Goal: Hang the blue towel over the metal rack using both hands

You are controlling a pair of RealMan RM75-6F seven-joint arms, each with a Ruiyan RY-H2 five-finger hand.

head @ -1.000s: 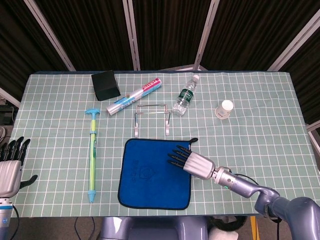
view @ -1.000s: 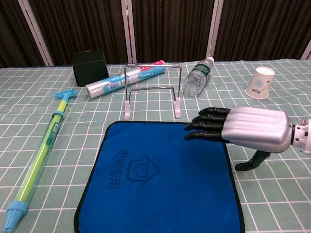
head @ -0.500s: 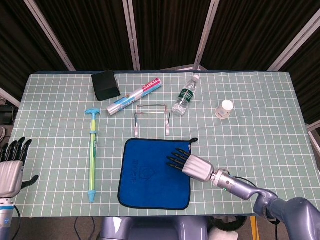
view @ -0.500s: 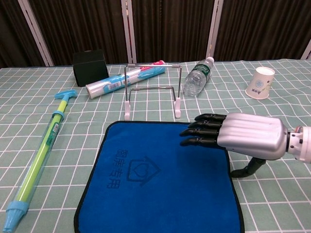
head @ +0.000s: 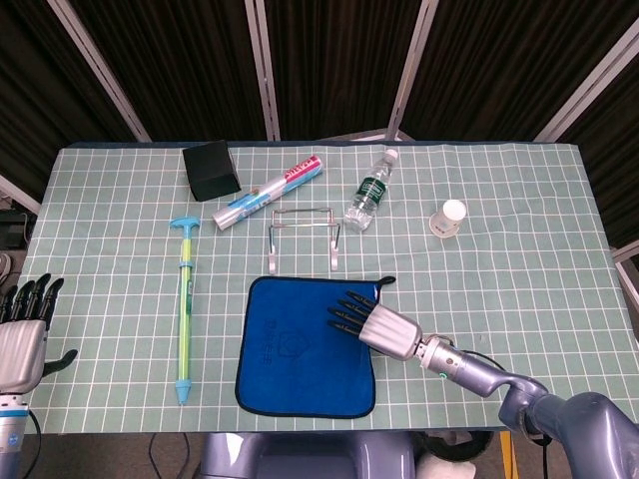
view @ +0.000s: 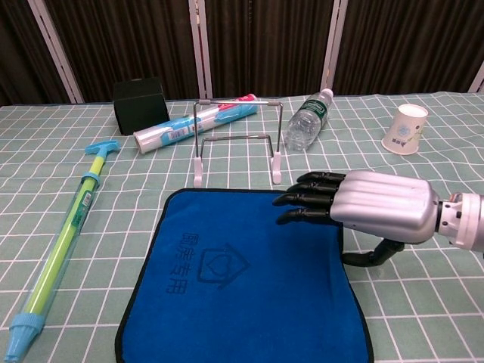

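Over the right half of the blue towel (head: 305,344), the right robot hand (head: 374,324) lies palm down with its dark fingers (view: 306,199) stretched out flat and close together, pointing toward ten o'clock in the head view; its thumb hangs down at the towel's right edge, and it grips nothing, though whether the fingertips actually touch the cloth cannot be told. That towel lies spread flat on the bench (head: 519,269), near the front edge at about six o'clock, a small dark loop at its far right corner. Just beyond the towel, toward twelve o'clock, the metal rack (head: 304,236) stands upright and bare, apart from the cloth. Behind the rack a rolled blue and white tube (head: 268,192) lies slanted, with a black box (head: 210,170) at its eleven o'clock. A clear water bottle (head: 369,190) lies on its side at the rack's one o'clock, and a white paper cup (head: 448,218) sits well to the right, toward two o'clock. A long green and blue water pump toy (head: 183,305) lies at the towel's nine o'clock. Far at the bench's near left corner, the left robot hand (head: 22,334) hangs off the edge, fingers straight and together, thumb out, empty.
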